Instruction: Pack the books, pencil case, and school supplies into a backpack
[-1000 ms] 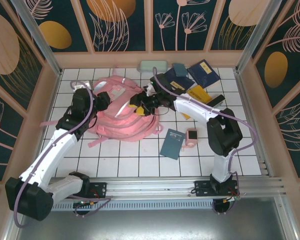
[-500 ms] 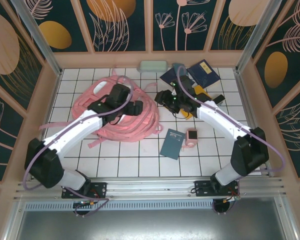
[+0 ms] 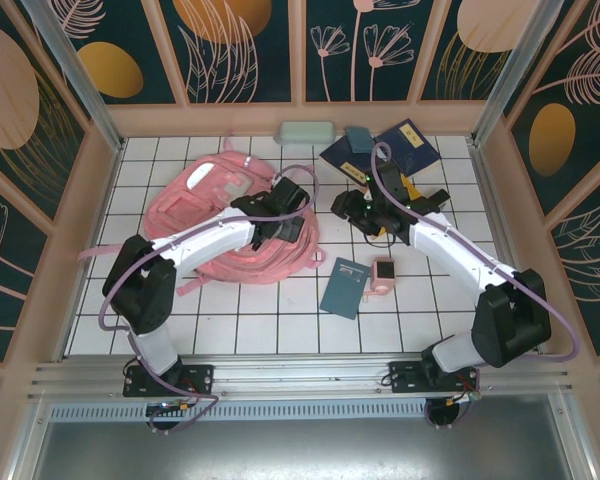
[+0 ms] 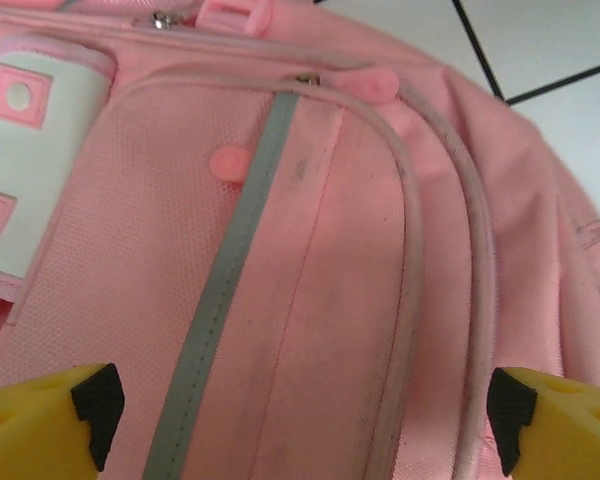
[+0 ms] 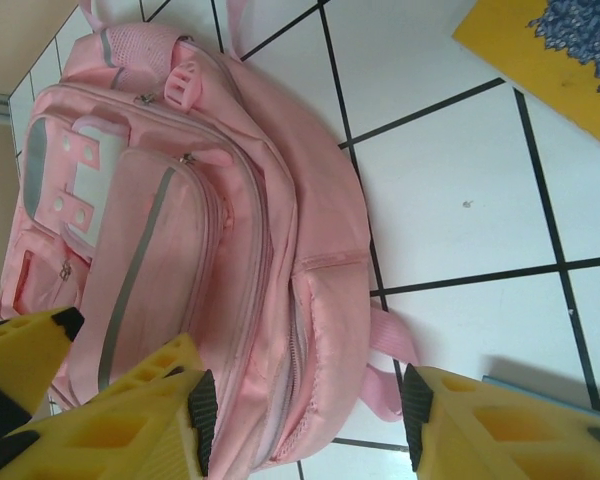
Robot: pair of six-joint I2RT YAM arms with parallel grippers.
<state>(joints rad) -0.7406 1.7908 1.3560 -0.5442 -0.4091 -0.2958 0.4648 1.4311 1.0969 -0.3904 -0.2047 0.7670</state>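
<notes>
Pink fabric covers the left half of the white tiled table (image 3: 260, 320): the backpack (image 3: 195, 195) lies flat with its front pockets facing up and loose straps trailing from its near edge.

Left gripper (image 3: 288, 215): over the backpack's right side. In the left wrist view (image 4: 300, 420) its yellow fingers stand wide apart at the two lower corners, with nothing between them. Directly beneath is the backpack's (image 4: 310, 250) front pocket, crossed by a grey reflective strip (image 4: 220, 300).

Right gripper (image 3: 342, 207): just beside the backpack's right edge. In the right wrist view (image 5: 305, 410) the jaws are parted and hold nothing – the backpack's (image 5: 180, 200) lower corner and a strap show in the gap between them.

Items lying outside the backpack, on the tiles:
- pencil case (image 3: 307, 131) – beyond the backpack's far right corner, against the back wall.
- small teal pad (image 3: 359, 138) and two navy books (image 3: 410, 145), further right of the pencil case.
- yellow book (image 3: 395, 190), right of the backpack and partly under the right arm; one corner shows in the right wrist view (image 5: 540, 60).
- dark teal book (image 3: 345, 287), off the backpack's near right corner.
- pink cube gadget (image 3: 383, 275), just beside the dark teal book on the side away from the backpack.
</notes>
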